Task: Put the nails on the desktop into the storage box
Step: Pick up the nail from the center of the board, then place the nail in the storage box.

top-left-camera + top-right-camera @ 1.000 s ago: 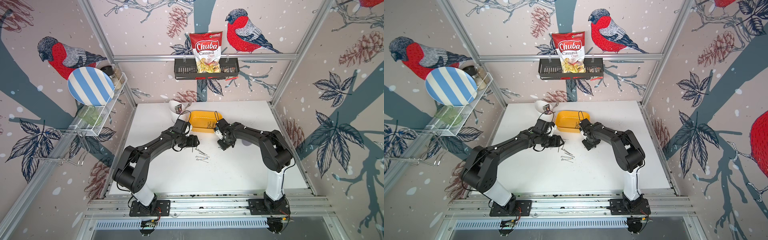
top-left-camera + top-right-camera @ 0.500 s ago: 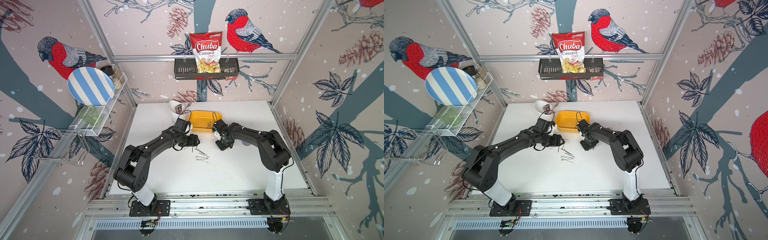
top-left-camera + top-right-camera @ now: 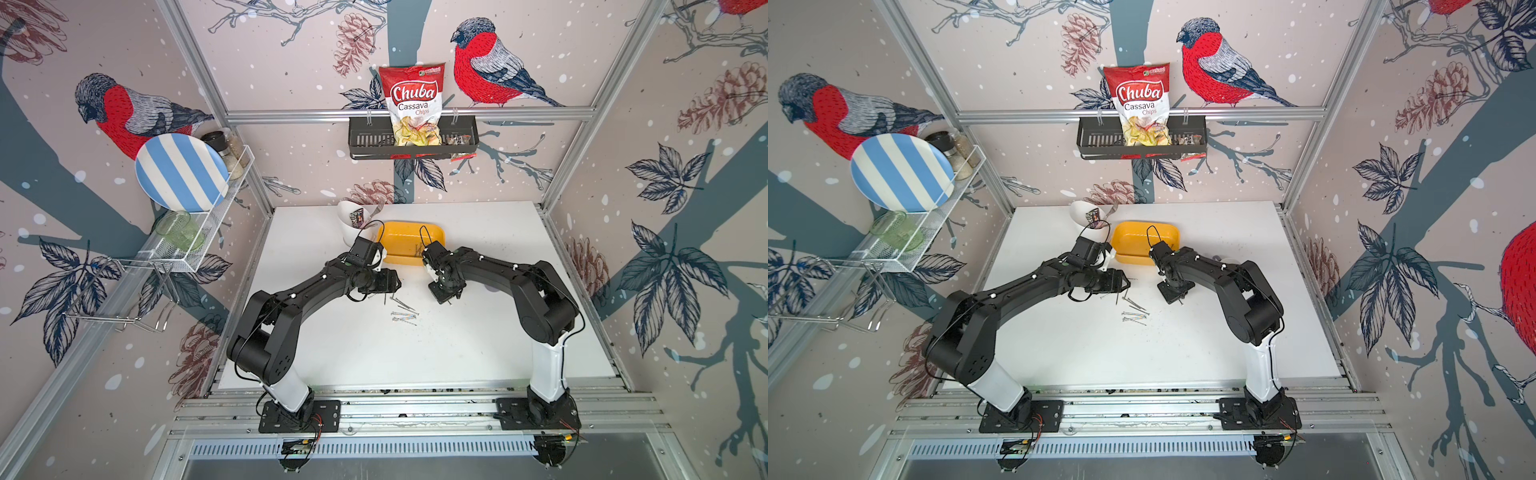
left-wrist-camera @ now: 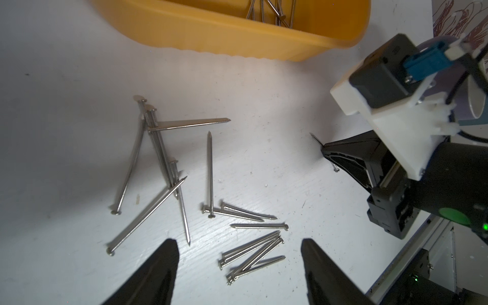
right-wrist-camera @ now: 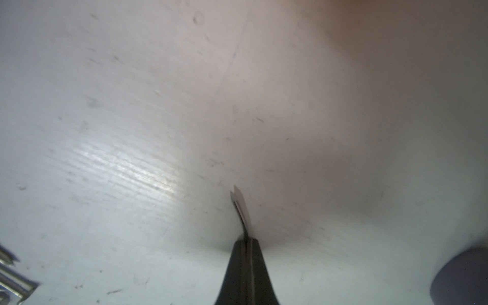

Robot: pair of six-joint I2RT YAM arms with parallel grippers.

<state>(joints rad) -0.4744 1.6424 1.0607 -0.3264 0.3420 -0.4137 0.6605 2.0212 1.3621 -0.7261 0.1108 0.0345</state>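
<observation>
Several grey nails [image 4: 184, 184] lie scattered on the white desktop [image 3: 374, 353] between my two arms, and both top views show them [image 3: 1133, 313]. My left gripper [image 4: 239, 245] hovers open just above them, nothing between its fingers. The yellow storage box [image 3: 411, 241] stands behind the pile with several nails inside [image 4: 269, 10]. To the right of the pile, low over the desktop, my right gripper [image 5: 247, 240] is shut on one nail [image 5: 240, 206]. That nail's tip sticks out past the fingertips.
A white cup [image 3: 353, 220] with forks stands left of the box. A black wall basket [image 3: 411, 141] with a chips bag hangs at the back. A wire shelf [image 3: 199, 232] with a striped plate is on the left wall.
My right gripper has closed from half open to shut, pinching a nail, and has shifted slightly left. The left arm and the pile have not moved.
</observation>
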